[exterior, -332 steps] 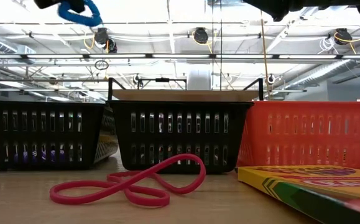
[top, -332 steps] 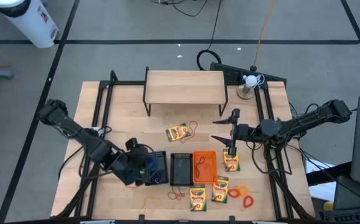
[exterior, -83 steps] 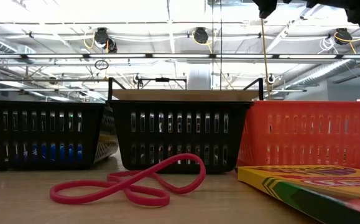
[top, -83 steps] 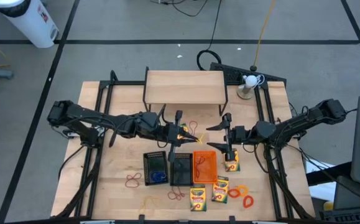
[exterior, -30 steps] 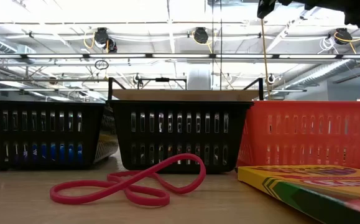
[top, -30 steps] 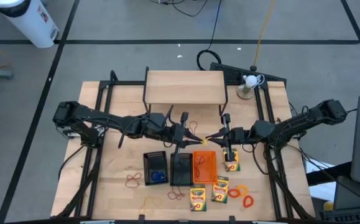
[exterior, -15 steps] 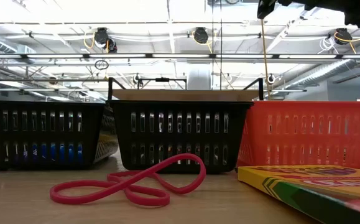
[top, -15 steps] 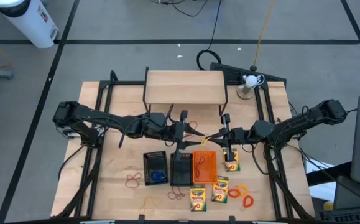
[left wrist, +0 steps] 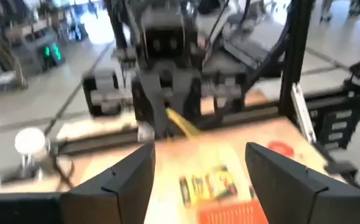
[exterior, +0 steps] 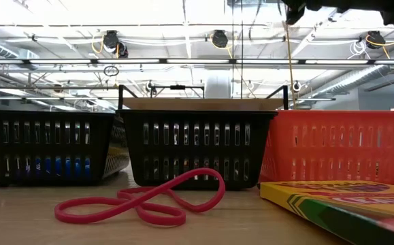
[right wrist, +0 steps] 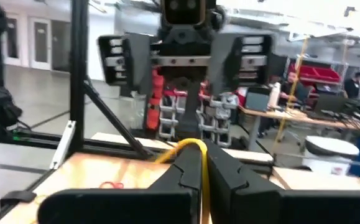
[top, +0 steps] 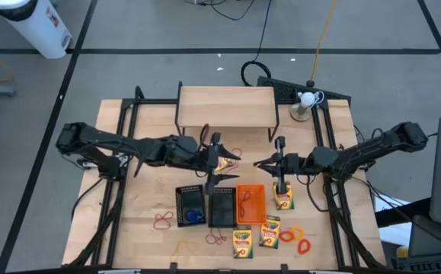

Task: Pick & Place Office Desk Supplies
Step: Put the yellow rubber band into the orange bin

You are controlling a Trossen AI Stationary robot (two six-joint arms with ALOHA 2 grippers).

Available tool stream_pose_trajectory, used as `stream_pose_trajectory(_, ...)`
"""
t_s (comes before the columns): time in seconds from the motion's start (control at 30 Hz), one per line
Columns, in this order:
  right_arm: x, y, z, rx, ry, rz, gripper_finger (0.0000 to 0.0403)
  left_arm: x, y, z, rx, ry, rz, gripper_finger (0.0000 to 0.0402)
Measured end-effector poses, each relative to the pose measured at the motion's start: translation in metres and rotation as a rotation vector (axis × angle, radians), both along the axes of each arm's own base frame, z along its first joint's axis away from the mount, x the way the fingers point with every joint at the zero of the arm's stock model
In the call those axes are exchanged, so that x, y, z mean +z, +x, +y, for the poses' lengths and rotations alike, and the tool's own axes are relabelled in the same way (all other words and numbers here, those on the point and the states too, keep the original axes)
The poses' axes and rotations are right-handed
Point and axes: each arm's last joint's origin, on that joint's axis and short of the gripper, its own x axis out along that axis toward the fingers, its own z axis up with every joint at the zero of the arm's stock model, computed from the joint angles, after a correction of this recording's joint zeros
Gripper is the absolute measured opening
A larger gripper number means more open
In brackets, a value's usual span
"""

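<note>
Above the table's middle my right gripper (right wrist: pixel 203 157) is shut on a yellow rubber band (right wrist: pixel 186 148). Facing it, my left gripper (left wrist: pixel 198 180) stands open with nothing between its fingers, over a crayon box (top: pixel 218 161). The band (left wrist: pixel 181 122) also shows in the left wrist view. Two black trays (top: pixel 190 205) (top: pixel 222 207) and an orange tray (top: pixel 250 203) stand in a row on the table. Other crayon boxes (top: pixel 283 196) (top: pixel 243 242) (top: pixel 270 230) and loose rubber bands (top: pixel 162 221) (top: pixel 216 238) (top: pixel 292 232) lie flat on the table. My right gripper pinches the yellow rubber band between its two fingertips (right wrist: pixel 192 165). The fingers lie about level and point toward the table's left. The band's free loop (right wrist: pixel 178 149) sticks out past the tips, lifted clear of the table.
A light wooden shelf (top: pixel 226 106) stands at the far middle and a white ball on a stand (top: pixel 305 99) at the far right. Black frame rails (top: pixel 129 122) run along both sides. The low view shows a red band (exterior: pixel 142 201) and a crayon box (exterior: pixel 339 204) before the trays.
My left gripper has opened and let go of the yellow band, then drawn back a little toward the table's left edge. The band stays in my right gripper, clear of the table.
</note>
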Motion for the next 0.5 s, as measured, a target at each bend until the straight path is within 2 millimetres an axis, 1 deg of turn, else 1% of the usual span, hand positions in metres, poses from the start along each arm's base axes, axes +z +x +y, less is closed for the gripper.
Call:
stream_pose_trajectory(0.13, 0.000, -0.009, -0.002, 0.010, 0.066, 0.061, 0.0000, -0.007, -0.003, -0.004, 0.013, -0.049, 0.089, 0.0254)
stream_pose_trajectory(0.23, -0.003, -0.012, -0.002, 0.022, 0.137, 0.123, 0.0000, -0.011, -0.005, -0.006, 0.042, -0.088, 0.124, 0.0253)
stream_pose_trajectory(0.33, -0.009, -0.012, -0.002, 0.033, 0.197, 0.181, 0.0000, -0.012, -0.005, -0.006, 0.078, -0.111, 0.143, 0.0255)
stream_pose_trajectory(0.5, -0.018, -0.006, 0.004, 0.160, 0.278, 0.253, 0.0000, -0.013, -0.005, -0.005, 0.094, -0.152, 0.148, 0.0255)
